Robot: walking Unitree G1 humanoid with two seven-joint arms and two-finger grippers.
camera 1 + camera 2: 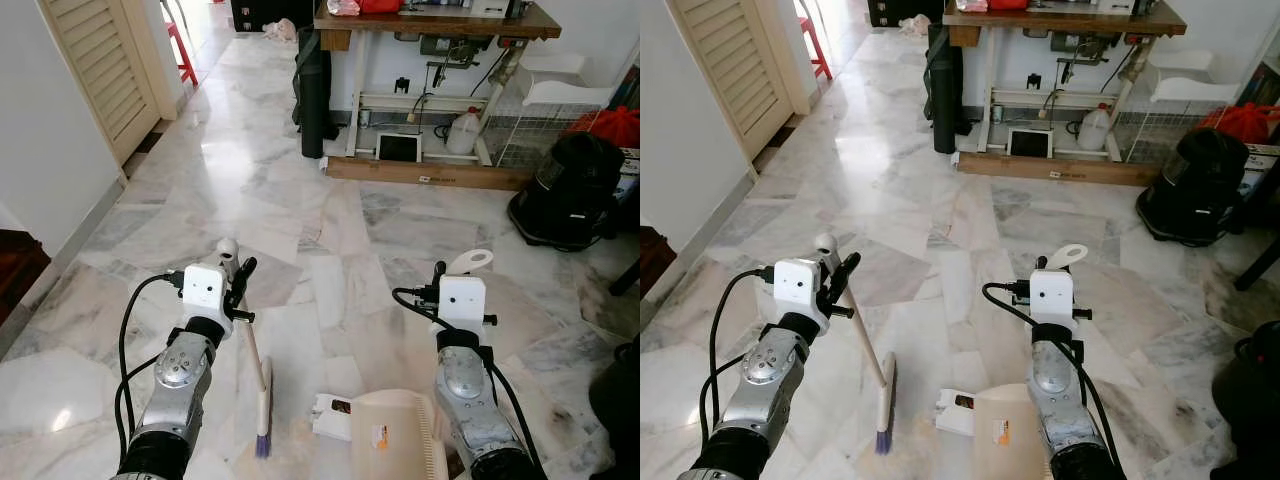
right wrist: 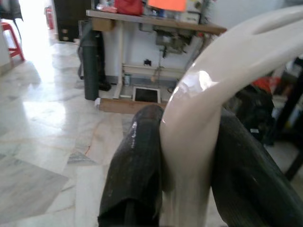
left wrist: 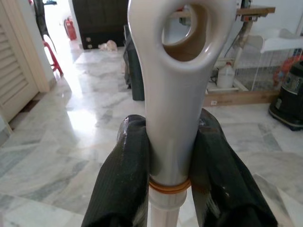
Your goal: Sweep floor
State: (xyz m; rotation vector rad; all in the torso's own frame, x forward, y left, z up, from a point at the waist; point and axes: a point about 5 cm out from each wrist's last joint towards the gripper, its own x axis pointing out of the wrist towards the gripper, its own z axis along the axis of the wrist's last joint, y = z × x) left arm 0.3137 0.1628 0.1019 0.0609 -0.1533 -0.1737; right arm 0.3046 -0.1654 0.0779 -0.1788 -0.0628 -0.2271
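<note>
Nearest to us, low between our two arms, stands the cream dustpan [image 1: 395,435] on the marble floor [image 1: 300,220], with a small white paper scrap [image 1: 330,415] just beside its left edge. Our right gripper [image 2: 189,156] is clamped on the dustpan's curved handle [image 1: 470,262]; the two black fingers [image 2: 135,165] press on both sides of it, and the looped end rises above them. Our left gripper [image 3: 170,156] is closed around the top of the broom [image 1: 258,385], just under the hanging hole of its pale handle. The stick slants down to the purple bristles [image 1: 263,443], which touch the floor to the left of the scrap. Farther away, a wooden worktable [image 1: 430,22] stands by the wall, a black vacuum cleaner [image 1: 570,190] to the right, and a louvred door [image 1: 105,65] to the left.
</note>
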